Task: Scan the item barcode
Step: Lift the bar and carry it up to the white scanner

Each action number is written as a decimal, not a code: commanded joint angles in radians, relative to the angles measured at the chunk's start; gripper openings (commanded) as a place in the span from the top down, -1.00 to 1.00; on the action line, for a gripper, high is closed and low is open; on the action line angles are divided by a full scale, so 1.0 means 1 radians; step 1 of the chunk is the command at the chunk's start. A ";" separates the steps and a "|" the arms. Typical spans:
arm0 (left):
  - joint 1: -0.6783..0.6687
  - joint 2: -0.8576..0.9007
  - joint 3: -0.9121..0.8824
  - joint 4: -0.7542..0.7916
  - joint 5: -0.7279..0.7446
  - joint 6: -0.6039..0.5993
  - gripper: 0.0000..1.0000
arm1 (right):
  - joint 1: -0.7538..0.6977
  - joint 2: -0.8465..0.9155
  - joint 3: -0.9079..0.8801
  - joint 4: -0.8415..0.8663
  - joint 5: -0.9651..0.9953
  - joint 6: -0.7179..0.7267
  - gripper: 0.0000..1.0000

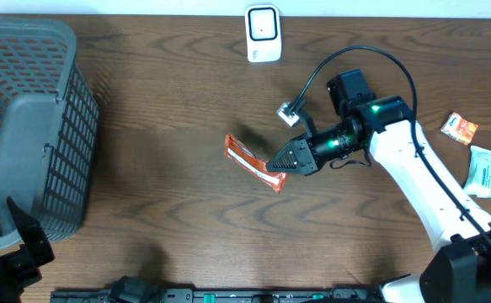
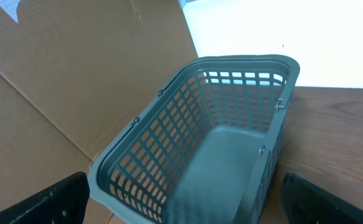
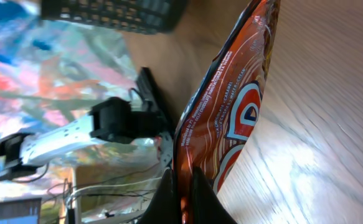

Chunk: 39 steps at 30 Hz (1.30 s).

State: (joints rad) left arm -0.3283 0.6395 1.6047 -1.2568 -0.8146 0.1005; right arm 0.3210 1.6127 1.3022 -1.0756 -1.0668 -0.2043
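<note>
**Item:** orange snack packet, at mid-surface, well short of the white scanner.
**Hold:** right fingers clamped on one end.
**Left fingers**: spread wide, empty, by the grey basket.
**Status:** grasp done; scanning likely outstanding.

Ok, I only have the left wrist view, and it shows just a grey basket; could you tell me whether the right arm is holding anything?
Observer: Yes, the right claw is shut on one end of an orange snack packet.
Operator: Thank you. Where is the scanner, please?
Observer: A white scanner stands at the far edge of the table, apart from the packet.
Operator: Are other items waiting?
Observer: A small orange sachet and a white pouch lie beside the right arm.
</note>
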 commanded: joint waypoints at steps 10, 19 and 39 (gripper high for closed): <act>0.003 0.001 0.003 0.000 -0.006 -0.012 -0.95 | -0.010 -0.003 -0.008 0.034 -0.265 -0.081 0.97; 0.003 0.001 0.003 0.000 -0.006 -0.012 -0.96 | -0.010 -0.003 -0.008 0.055 -0.267 -0.079 0.98; 0.003 0.001 0.003 0.000 -0.006 -0.012 -0.96 | -0.001 0.138 0.000 0.707 0.517 0.145 0.98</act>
State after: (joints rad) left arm -0.3283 0.6395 1.6047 -1.2568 -0.8146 0.1005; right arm 0.3180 1.7115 1.2934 -0.4400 -0.7452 -0.0834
